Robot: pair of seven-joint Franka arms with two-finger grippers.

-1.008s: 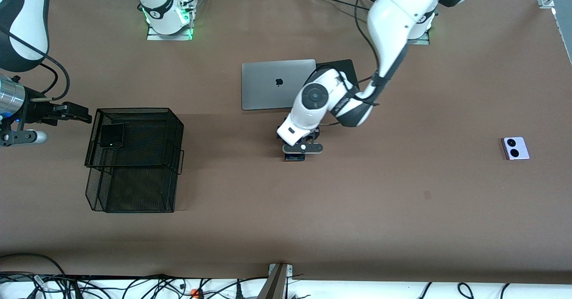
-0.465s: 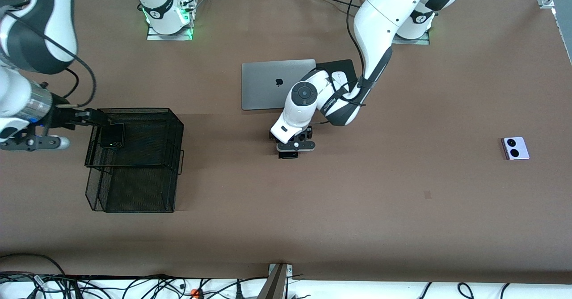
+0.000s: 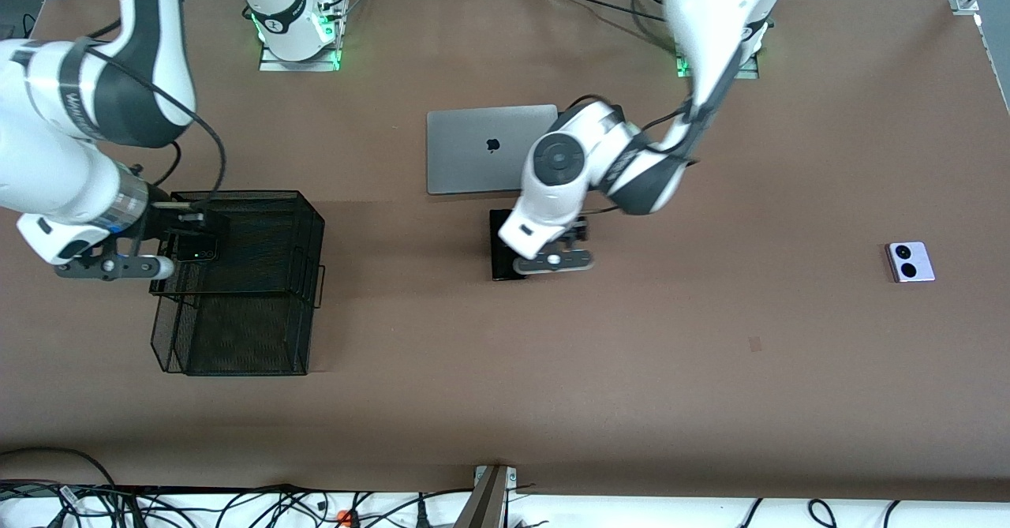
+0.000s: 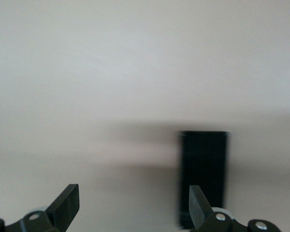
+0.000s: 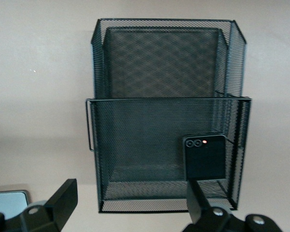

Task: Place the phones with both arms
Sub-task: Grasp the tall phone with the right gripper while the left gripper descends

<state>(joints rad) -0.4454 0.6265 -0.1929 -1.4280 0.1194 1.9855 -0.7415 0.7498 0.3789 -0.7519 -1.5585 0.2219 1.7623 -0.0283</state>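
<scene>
Phones are the job here, and the long black slab phone (image 3: pixel 503 244) lies flat on the bare table, just below the left gripper (image 3: pixel 552 264), partly hidden under that wrist and beside the grey laptop (image 3: pixel 481 149). The left wrist view shows the left gripper's fingers spread wide with nothing between them, the slab phone sitting just by one fingertip (image 4: pixel 199 203). Its long axis runs from the laptop toward the front camera. It looks thin, rigid, smooth and probably slippery, with glass that could crack, so I would pinch it across the narrow width, near the middle.

A squarish black flip phone (image 5: pixel 205 157) lies in the upper tray of the black mesh basket (image 5: pixel 164 121), lenses pointing up toward the right gripper (image 5: pixel 128 203), which hangs open and empty right over it. A lilac flip phone (image 3: pixel 911 261) sits well away from both grippers, toward the left arm's end of the table.
</scene>
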